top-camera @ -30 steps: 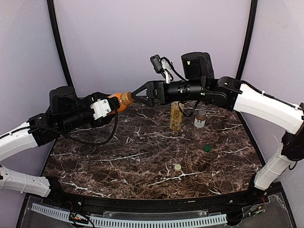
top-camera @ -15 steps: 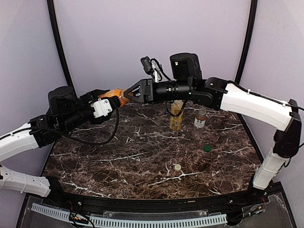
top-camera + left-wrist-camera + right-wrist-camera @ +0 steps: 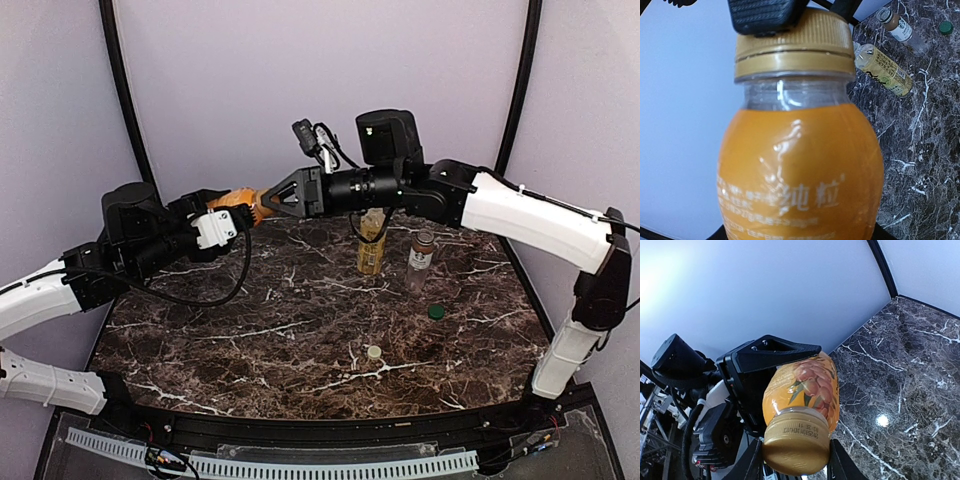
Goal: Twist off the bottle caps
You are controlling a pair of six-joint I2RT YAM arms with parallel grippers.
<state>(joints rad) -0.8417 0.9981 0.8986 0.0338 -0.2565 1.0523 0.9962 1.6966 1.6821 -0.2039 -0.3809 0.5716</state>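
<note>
My left gripper [image 3: 232, 208] holds the squat orange bottle [image 3: 800, 170] in the air above the table's back left, lying sideways with its neck toward the right arm. My right gripper [image 3: 796, 460] is shut on the bottle's golden tan cap [image 3: 796, 447], one finger on each side of it. One black finger pad [image 3: 767, 15] presses on the cap [image 3: 792, 50]. The yellow-labelled bottle [image 3: 371, 245] and the short clear bottle [image 3: 420, 260] stand at the back right. A dark green cap [image 3: 436, 311] and a pale cream cap [image 3: 374, 352] lie loose on the marble.
The dark marble tabletop [image 3: 250, 340] lies below both raised arms. Black frame posts [image 3: 125, 100] rise at the back corners against pale walls. The right arm's cable [image 3: 385, 225] loops down near the yellow-labelled bottle.
My right gripper moved left onto the golden tan cap and went from wide open to shut on it. The left arm and the orange bottle stayed almost in place.
</note>
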